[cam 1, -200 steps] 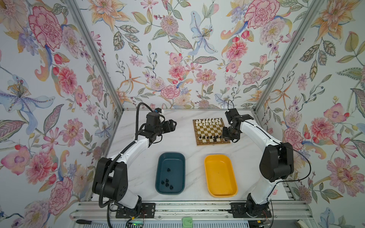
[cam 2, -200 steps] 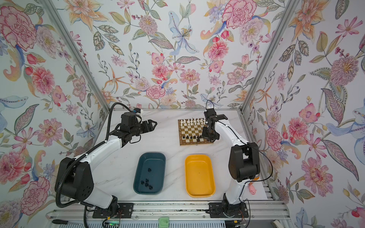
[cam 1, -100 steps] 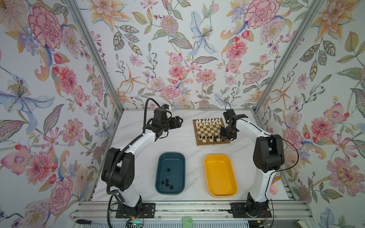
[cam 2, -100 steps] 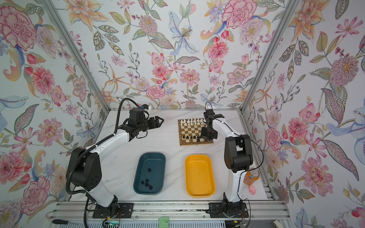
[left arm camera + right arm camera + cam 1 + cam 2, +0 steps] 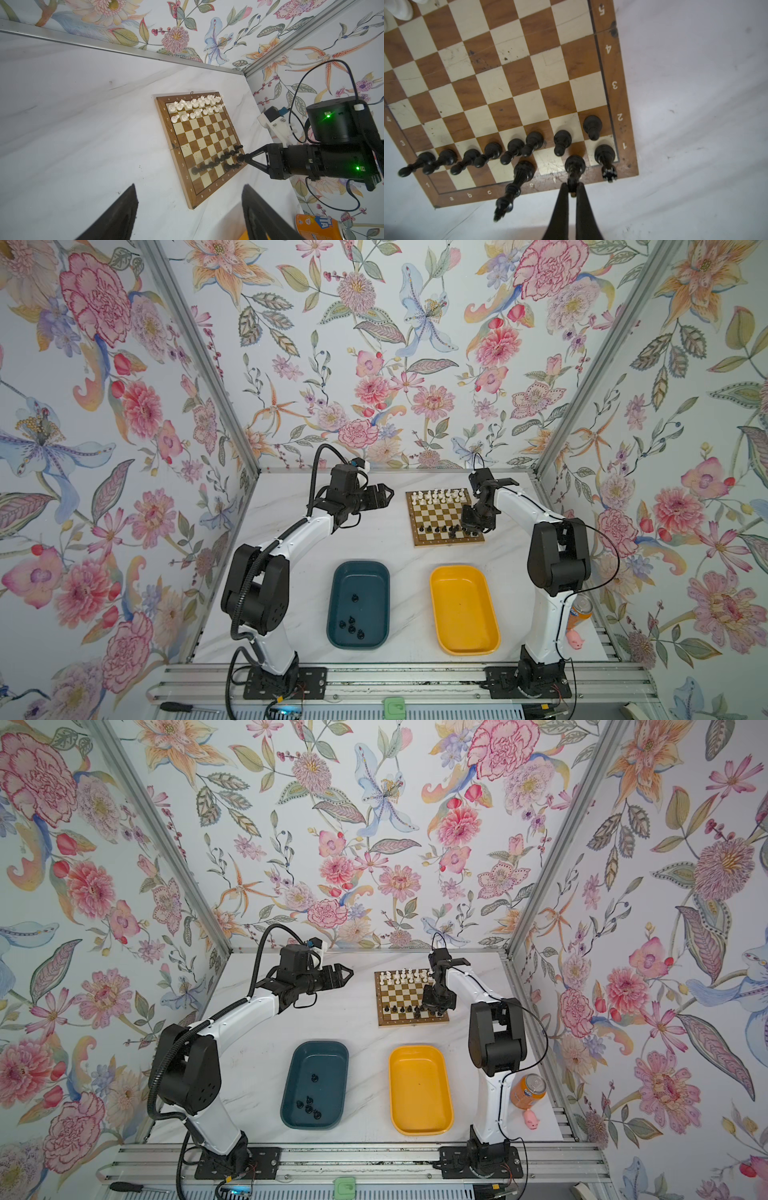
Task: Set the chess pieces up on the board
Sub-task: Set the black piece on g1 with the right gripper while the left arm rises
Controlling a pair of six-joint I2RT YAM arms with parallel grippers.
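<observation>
Small black plastic chess piece [image 5: 574, 164] is pinched at its top by the jaws of the right gripper [image 5: 572, 186], upright on the edge row of the brown-and-cream wooden board [image 5: 611, 64]. It's best released gently, then cleared straight up so the neighbouring black pieces [image 5: 605, 154] aren't clipped. The jaws of the left gripper [image 5: 385, 494] are spread, off to the side

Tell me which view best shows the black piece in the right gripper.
The right wrist view: the black piece is close and sharp, its top pinched by the right gripper, its base at the edge of the board. The left wrist view shows it small at the gripper's tip. In both top views the gripper hides it.
</observation>
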